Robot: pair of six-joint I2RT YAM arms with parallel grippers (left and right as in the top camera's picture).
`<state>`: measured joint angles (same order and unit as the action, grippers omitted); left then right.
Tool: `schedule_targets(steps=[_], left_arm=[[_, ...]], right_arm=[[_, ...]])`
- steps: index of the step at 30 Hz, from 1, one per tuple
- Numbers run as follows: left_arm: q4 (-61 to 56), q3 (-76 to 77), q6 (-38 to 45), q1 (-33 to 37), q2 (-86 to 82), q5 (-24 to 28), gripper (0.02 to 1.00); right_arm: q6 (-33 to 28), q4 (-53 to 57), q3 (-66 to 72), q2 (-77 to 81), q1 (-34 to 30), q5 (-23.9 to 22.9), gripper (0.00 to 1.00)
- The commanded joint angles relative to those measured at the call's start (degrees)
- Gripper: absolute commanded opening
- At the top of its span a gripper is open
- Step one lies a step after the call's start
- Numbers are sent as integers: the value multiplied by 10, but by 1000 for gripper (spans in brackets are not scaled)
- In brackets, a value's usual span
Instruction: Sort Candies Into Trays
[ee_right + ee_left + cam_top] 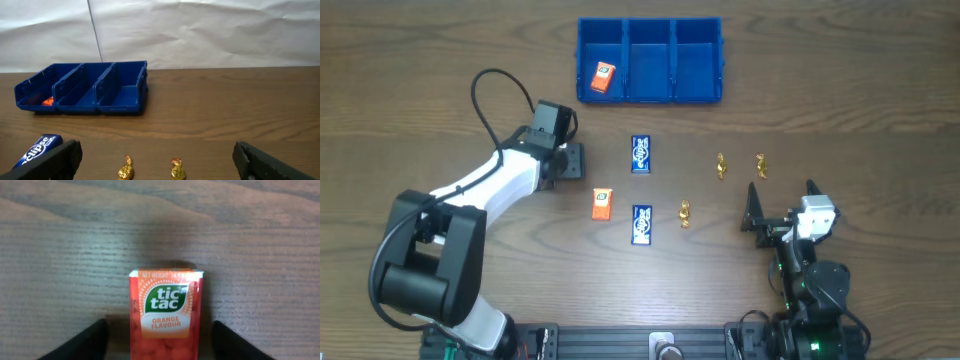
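Left of tabletop centre: left claw (159, 330) released, straddling orange candy box (166, 305), pick pending; next lower, clench. Right claw (156, 159) released.

soft, even light is falling on the wooden table (840, 110); in the left wrist view a dim shadow is pooling above the orange box (166, 312), mid-frame.

The tray (650, 99) sits at the tabletop's (860, 110) far side, one candy box (602, 77) in its left compartment. Nearer the arms, a second candy box (603, 204) lies left of two packets (641, 154), with three wrapped candies (721, 165) farther right. The left end effector (160, 342) seems to straddle that second box.
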<state>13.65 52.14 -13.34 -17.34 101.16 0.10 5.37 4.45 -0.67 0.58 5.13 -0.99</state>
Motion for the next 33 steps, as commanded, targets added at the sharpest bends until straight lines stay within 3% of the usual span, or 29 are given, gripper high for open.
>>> schedule_targets(steps=[1, 4, 13, 22, 33], left_arm=[[-3, -1, 1, 1, 15, 0, 424], [-6, -1, 1, 1, 15, 5, 340], [5, 27, -9, -7, 3, 21, 292], [129, 255, -19, -97, -49, -113, 294], [207, 562, -19, -81, 139, -119, 299]], right_arm=[[-5, 2, 2, -4, 2, 3, 998], [-5, 2, 2, -4, 2, 3, 998], [-5, 2, 2, -4, 2, 3, 998], [-5, 2, 2, -4, 2, 3, 998], [-5, 2, 2, -4, 2, 3, 998]])
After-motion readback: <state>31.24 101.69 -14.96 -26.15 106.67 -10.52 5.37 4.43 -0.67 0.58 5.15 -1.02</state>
